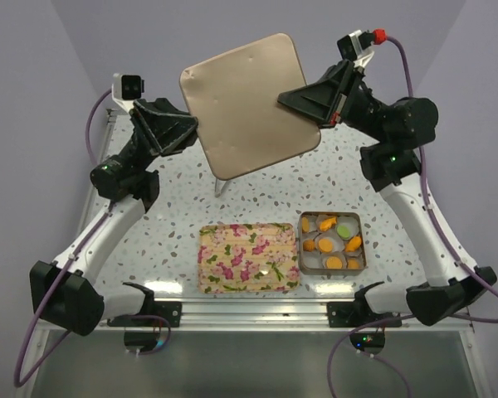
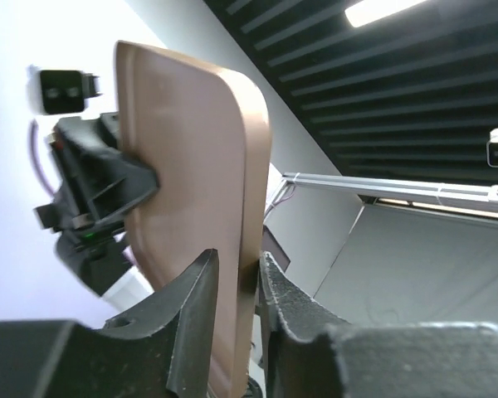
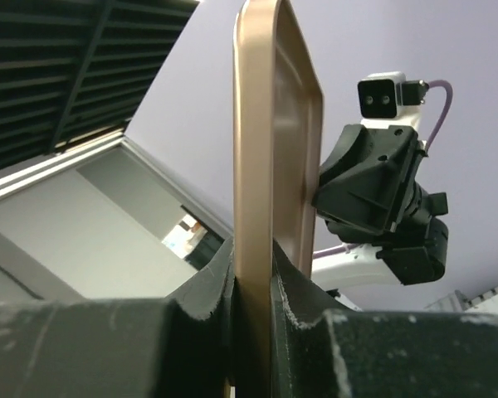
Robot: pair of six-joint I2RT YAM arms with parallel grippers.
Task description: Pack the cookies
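Several orange cookies (image 1: 334,262) and one light green cookie (image 1: 344,230) lie in white paper cups in an open metal tin (image 1: 361,242) on the table at front right. Both grippers are raised high over the back of the table with a tan, rounded-square tray (image 1: 249,104) tilted on edge between them. My left gripper (image 1: 197,133) is opening at the tray's left rim. My right gripper (image 1: 286,99) is shut on its right rim. The left wrist view shows the tray (image 2: 191,166) between my left gripper's (image 2: 237,254) fingers. The right wrist view shows the tray (image 3: 266,124) pinched by my right gripper (image 3: 253,245).
A floral rectangular cloth (image 1: 248,257) lies flat on the speckled table, just left of the tin. Purple walls stand on both sides and at the back. An aluminium rail runs along the near edge by the arm bases.
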